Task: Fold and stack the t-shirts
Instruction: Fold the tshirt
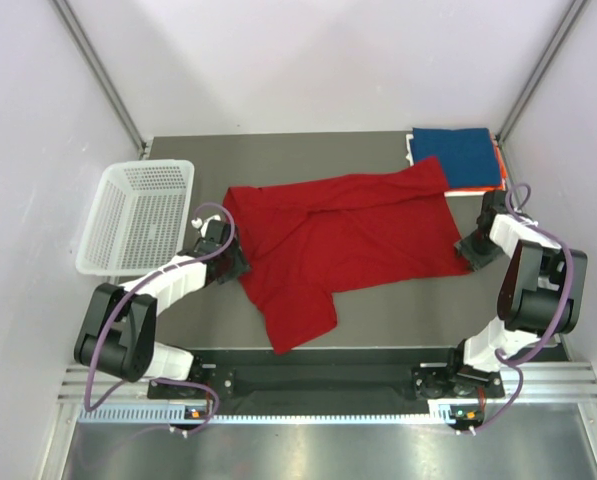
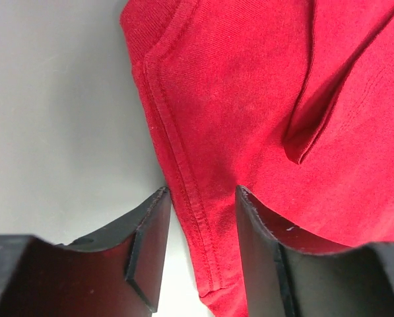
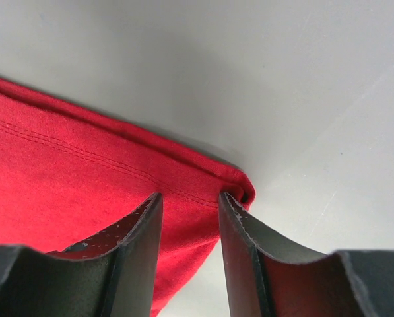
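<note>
Left gripper (image 2: 200,195) sits at the red shirt's (image 1: 348,235) left edge, low on the cloth. Its jaws are part-open and straddle the stitched hem, which lies flat between the fingers with no pinch visible. Right gripper (image 3: 189,196) is at the red shirt's right-hand near corner. Its jaws are likewise part-open, with the hemmed corner lying between them and nothing clamped. The red shirt itself lies mid-table (image 1: 278,150), spread wide but not flat. A long flap trails toward the arm bases, one layer is creased over near the far edge, and a raised wrinkle shows in the left wrist view. Judgement: this one is not yet folded, and both grippers appear set to take opposite edges for a first fold. The white mesh basket (image 1: 138,215) stands left of the red shirt, apart from it. Beyond the red shirt's far right corner is a stack, with the folded dark blue shirt (image 1: 458,155) on top and orange (image 1: 473,189) and white (image 1: 411,150) edges showing beneath it. Done: three folded and stacked. Left: fold the red shirt and place it on that stack.
</note>
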### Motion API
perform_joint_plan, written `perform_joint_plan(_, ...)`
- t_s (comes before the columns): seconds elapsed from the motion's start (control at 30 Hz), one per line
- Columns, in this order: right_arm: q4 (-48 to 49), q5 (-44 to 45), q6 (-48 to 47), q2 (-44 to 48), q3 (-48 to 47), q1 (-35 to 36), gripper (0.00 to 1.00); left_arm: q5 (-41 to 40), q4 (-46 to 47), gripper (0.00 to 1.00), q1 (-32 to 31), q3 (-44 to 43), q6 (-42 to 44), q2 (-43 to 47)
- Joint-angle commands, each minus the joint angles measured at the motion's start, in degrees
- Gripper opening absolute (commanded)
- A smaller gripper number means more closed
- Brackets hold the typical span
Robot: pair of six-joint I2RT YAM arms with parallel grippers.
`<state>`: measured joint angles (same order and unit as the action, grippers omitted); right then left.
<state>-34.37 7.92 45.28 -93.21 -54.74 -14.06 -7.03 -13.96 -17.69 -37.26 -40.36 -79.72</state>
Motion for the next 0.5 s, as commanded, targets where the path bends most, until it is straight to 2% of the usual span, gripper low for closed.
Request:
perform_joint_plan(0.0, -2.5, 2.4, -0.4, 1.4, -1.9, -1.1, 0.4, -2.1, -0.3, 0.48, -0.4, 0.3, 0.7, -0.5)
perform_joint_plan(0.13, -7.2, 2.2, -1.4, 1.1, -5.6, -1.2, 0.4, -4.3, -1.2, 0.46, -0.9, 0.6, 1.2, 1.4)
perform_joint_plan(0.27, -8.2, 2.4, -0.7, 1.4, -4.9, -1.3, 0.44, -4.0, -0.9, 0.29, -1.0, 0.8, 1.0, 1.2)
perform_joint_plan(0.47, -3.3, 1.1, 0.8, 0.8, -0.6, -1.3, 0.45, -3.3, -0.5, 0.01, -1.4, 0.7, 1.2, 0.4)
